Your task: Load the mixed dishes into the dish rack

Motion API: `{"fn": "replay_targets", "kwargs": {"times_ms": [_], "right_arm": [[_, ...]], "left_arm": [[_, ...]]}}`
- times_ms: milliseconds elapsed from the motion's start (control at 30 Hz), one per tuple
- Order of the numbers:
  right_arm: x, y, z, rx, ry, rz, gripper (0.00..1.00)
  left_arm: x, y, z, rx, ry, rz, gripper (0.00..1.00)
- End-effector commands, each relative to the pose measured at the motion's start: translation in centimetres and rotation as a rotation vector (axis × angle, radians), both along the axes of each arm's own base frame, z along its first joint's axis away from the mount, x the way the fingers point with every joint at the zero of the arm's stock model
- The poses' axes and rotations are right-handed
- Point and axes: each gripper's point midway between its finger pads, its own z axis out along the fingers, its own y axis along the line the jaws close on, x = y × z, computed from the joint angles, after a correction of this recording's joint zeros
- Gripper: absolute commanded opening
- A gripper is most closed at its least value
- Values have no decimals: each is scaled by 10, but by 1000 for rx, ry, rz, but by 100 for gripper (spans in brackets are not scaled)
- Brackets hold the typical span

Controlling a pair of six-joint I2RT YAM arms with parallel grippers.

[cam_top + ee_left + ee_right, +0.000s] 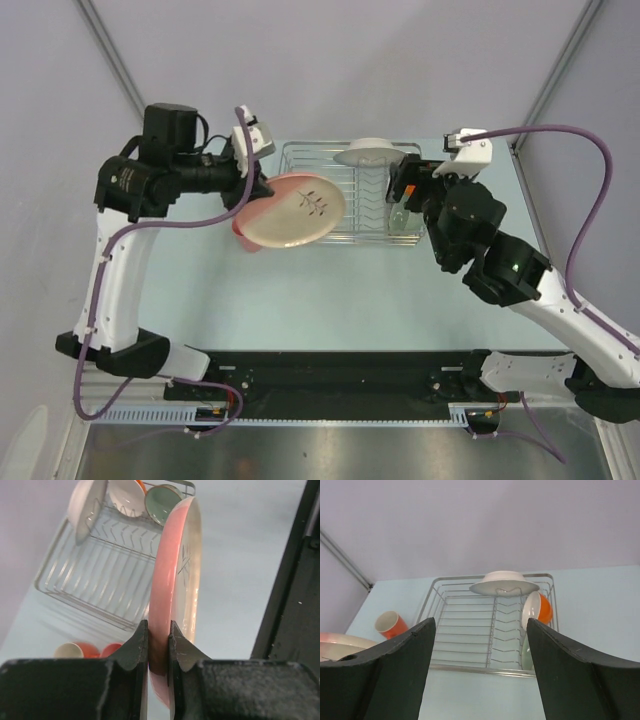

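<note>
My left gripper (252, 188) is shut on the rim of the cream-and-pink plate with leaf sprig (300, 210) and holds it in the air over the left end of the dish rack (310, 160). The left wrist view shows the plate (172, 580) edge-on between the fingers. In the rack (465, 630) stand the large white plate (504, 584), the white-and-orange bowl (538, 609) and the pale green bowl (527, 652). An orange cup (391, 624) stands left of the rack; two cups (87, 650) show in the left wrist view. My right gripper (402, 190) is open and empty at the rack's right end.
The black rail (340, 375) with the arm bases runs along the near edge. Grey walls and slanted frame posts (110, 50) enclose the pale table (330, 290).
</note>
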Motion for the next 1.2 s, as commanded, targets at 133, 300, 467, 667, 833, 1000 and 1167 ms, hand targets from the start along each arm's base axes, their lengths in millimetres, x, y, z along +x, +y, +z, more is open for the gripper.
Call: {"fn": "replay_targets", "kwargs": {"times_ms": [133, 300, 467, 667, 833, 1000, 1167], "right_arm": [[-3, -37, -32, -34, 66, -137, 79], [-8, -57, -36, -7, 66, -162, 79], [-10, -77, -56, -8, 90, -212, 79], [-10, -88, -77, -7, 120, -221, 79], [-6, -89, -99, -20, 162, -211, 79], [-3, -93, -109, -4, 179, -208, 79], [-1, -94, -116, 0, 193, -200, 78]], "left_arm": [[79, -68, 31, 9, -256, 155, 0], [116, -88, 25, 93, -400, 227, 0], [138, -118, 20, 115, -462, 218, 0], [155, -146, -4, 165, -504, 210, 0], [161, -169, -34, 243, -541, 133, 0], [166, -182, -57, 314, -573, 77, 0], [167, -189, -72, 363, -613, 30, 0]]}}
